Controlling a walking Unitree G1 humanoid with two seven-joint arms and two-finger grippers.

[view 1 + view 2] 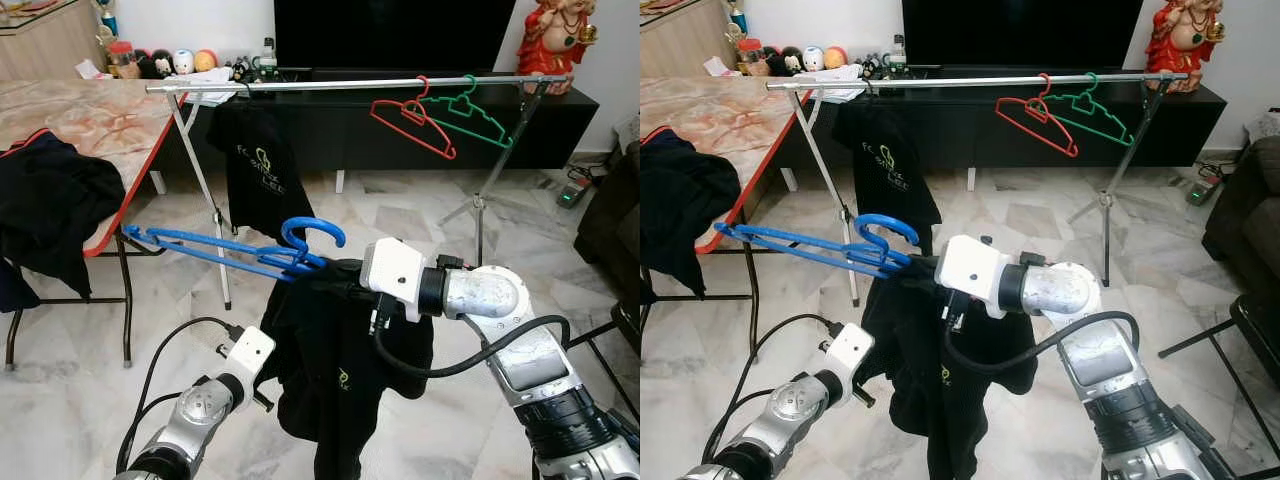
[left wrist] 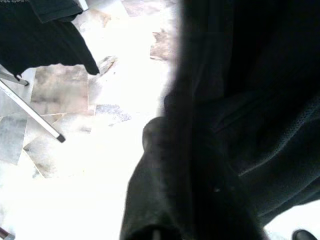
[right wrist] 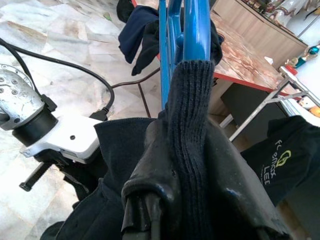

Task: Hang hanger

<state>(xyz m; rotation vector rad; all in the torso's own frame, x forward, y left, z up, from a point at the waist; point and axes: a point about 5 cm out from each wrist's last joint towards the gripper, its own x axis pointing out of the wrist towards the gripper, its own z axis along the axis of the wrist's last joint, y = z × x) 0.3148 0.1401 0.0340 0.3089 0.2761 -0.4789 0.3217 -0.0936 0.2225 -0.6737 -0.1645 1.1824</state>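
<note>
Nearest to me, at the lower left of the head view, my left gripper (image 1: 262,392) is hanging low beside the drooping hem of a black T-shirt (image 1: 335,385); I cannot tell whether its fingers are apart or together, since its wrist camera is giving me mostly soft dark cloth against bright, glossy marble floor (image 2: 90,165). In the middle of the frame my right gripper (image 1: 325,268) is reaching leftward from its silver arm, clenched on the black shirt by the neck of the blue hanger (image 1: 225,247), with the shirt's ribbed knit collar bunched between the fingers (image 3: 150,180) in the wrist view. The hanger is smooth moulded plastic, its curved hook rising above the gripper and its long slim bars stretching toward the left of the frame, while the shirt is sagging in loose folds beneath. Farther back, across the upper part of the frame, a thin shiny metal rail (image 1: 330,85) is resting on crossed folding legs; a red hanger (image 1: 412,122) and a green hanger (image 1: 470,112) are hanging empty at its right, and another black shirt (image 1: 255,165) at its left. At the left edge a marble-patterned table with a red rim (image 1: 95,120) is holding dark clothing (image 1: 45,215). Behind the rail a low black cabinet (image 1: 560,135) is carrying a dark screen (image 1: 395,30) and a red figurine (image 1: 555,40).
</note>
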